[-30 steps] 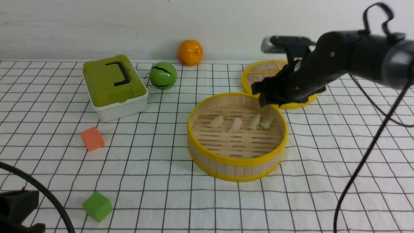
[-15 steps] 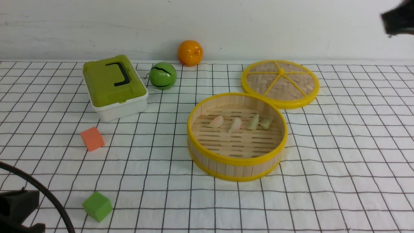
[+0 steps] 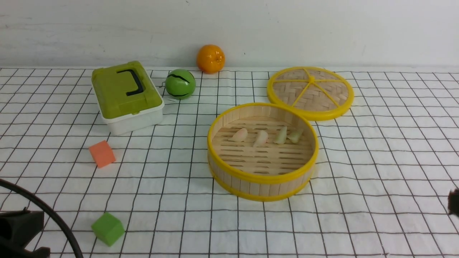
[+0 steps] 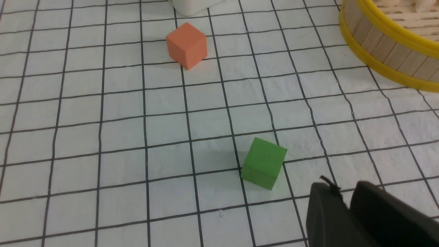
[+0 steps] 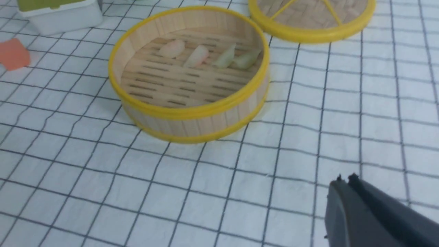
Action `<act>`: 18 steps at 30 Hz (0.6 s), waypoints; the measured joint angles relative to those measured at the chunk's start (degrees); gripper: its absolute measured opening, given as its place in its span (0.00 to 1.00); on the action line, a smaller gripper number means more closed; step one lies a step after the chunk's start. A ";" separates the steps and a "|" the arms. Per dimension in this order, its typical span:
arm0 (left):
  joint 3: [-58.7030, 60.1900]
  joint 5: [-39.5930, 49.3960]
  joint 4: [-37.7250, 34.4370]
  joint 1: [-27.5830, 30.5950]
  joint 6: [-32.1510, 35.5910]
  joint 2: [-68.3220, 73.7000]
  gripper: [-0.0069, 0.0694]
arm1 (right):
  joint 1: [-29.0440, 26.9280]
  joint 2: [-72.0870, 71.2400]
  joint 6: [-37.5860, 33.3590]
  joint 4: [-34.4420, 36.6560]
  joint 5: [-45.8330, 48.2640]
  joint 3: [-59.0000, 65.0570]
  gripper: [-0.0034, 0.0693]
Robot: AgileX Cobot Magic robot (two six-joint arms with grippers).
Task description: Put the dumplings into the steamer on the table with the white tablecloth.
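Note:
The steamer (image 3: 263, 179) stands on the table's white tablecloth (image 3: 358, 161), right of centre. On its slatted floor, in a row toward the far side, lie two pinkish dumplings (image 3: 239, 134) (image 3: 261, 138) and two pale green ones (image 3: 282, 135) (image 3: 296, 135). The right wrist view shows the steamer (image 5: 192, 111) with that row of dumplings (image 5: 197, 56). My right gripper (image 5: 345, 180) is shut and empty, high over the cloth, well clear of the steamer. My left gripper (image 4: 341, 187) is open by a narrow gap, empty, beside the green cube.
The flat woven lid (image 3: 310, 91) lies behind the steamer. A green-lidded box (image 3: 125, 95), a green ball (image 3: 180, 84) and an orange (image 3: 211, 58) sit at the back left. An orange cube (image 3: 102, 153) and a green cube (image 3: 107, 228) lie front left.
My right arm has left its place over the steamer's far rim and swung up and out to the right. The dumplings have not moved.

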 joint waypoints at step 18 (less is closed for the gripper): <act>0.00 0.05 0.00 0.00 0.00 0.00 0.24 | -1.46 -14.32 0.11 -10.12 -13.31 26.11 0.03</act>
